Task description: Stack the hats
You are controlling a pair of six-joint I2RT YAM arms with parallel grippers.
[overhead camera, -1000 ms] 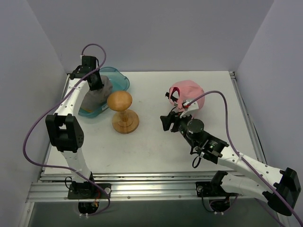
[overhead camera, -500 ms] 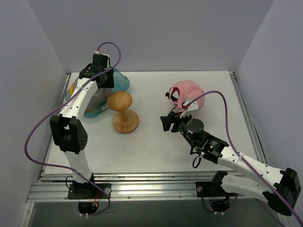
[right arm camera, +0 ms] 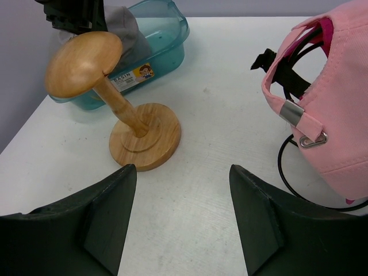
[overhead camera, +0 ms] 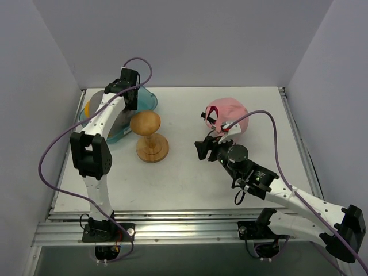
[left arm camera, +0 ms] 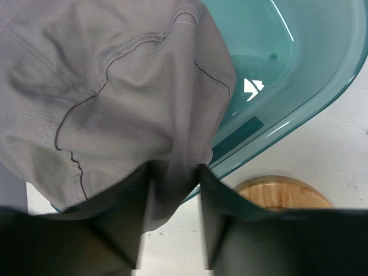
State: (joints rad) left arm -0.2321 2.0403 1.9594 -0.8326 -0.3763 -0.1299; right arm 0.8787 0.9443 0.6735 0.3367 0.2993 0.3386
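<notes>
My left gripper [overhead camera: 130,96] is closing on a fold of the grey cap [left arm camera: 115,103] over the teal tub [overhead camera: 147,99]. The cap lies in the tub under the arm [overhead camera: 118,119]. In the left wrist view the fingers [left arm camera: 175,169] are either side of the cap's edge above the tub [left arm camera: 287,80]. A yellow-orange hat [overhead camera: 87,107] shows at the tub's left end. The light pink cap [overhead camera: 228,115] lies at right with magenta [overhead camera: 213,112] inside it. My right gripper [overhead camera: 202,148] is open and empty over bare table [right arm camera: 181,168], left of the pink cap [right arm camera: 339,103].
The round-topped wooden hat stand [overhead camera: 146,135] stands between the tub and my right gripper; it also shows in the right wrist view [right arm camera: 86,63]. Its base [left arm camera: 282,192] shows in the left wrist view. A black cable loop [right arm camera: 286,172] lies by the pink cap. Walls enclose the table.
My left gripper has moved a little right and down at the grey cap. The right arm has not moved.
</notes>
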